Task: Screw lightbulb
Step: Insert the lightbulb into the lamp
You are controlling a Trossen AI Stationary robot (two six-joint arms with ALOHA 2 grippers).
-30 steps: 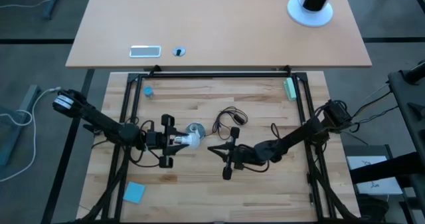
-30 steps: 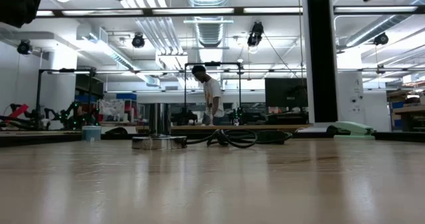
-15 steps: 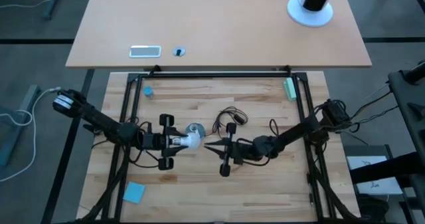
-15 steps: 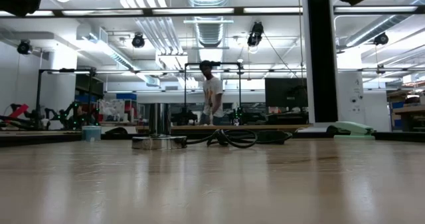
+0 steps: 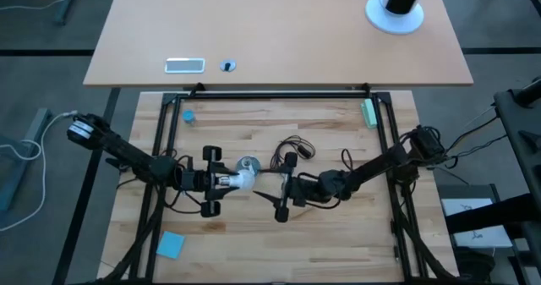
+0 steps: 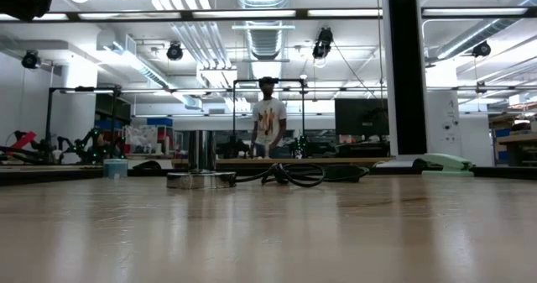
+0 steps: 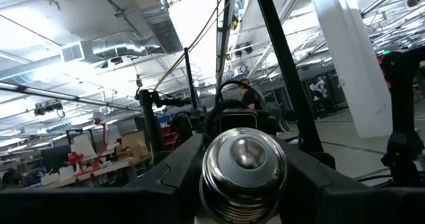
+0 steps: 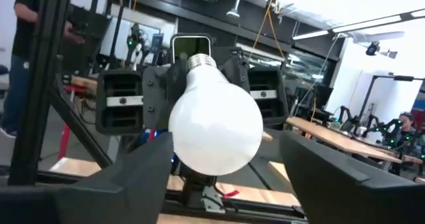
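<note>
Left tool [image 5: 221,181]: high over the counter's middle, left of centre, clamped on the bulb; in the right wrist view its dark fingers [image 8: 157,84] flank the bulb's screw base.
Bulb [image 5: 242,179]: held off the wood at the left tool's tip, glass end pointing right toward the right tool; the left wrist view looks straight at its silvery base [image 7: 244,165], the right wrist view at its white glass [image 8: 216,128].
Socket [image 5: 248,163]: a round silver disc lying on the counter just beyond the bulb, on the far side; from the low view it sits flat on the wood [image 6: 200,180].
Cord [image 5: 292,150]: black, looped on the counter right of the socket and slightly farther back.
Right tool [image 5: 282,194]: right of the bulb, near it, facing it, fingers spread wide with nothing between them; its two dark fingers [image 8: 335,167] frame the bulb in the right wrist view.
Counter [image 5: 338,133]: pale wood planks inside a black frame.
Blue cap [image 5: 188,115]: small, far left corner, well apart from both tools.
Blue pad [image 5: 170,244]: near left corner.
Green block [image 5: 369,112]: far right corner by the frame.
Person [image 6: 268,128]: standing in the room well beyond the counter.
</note>
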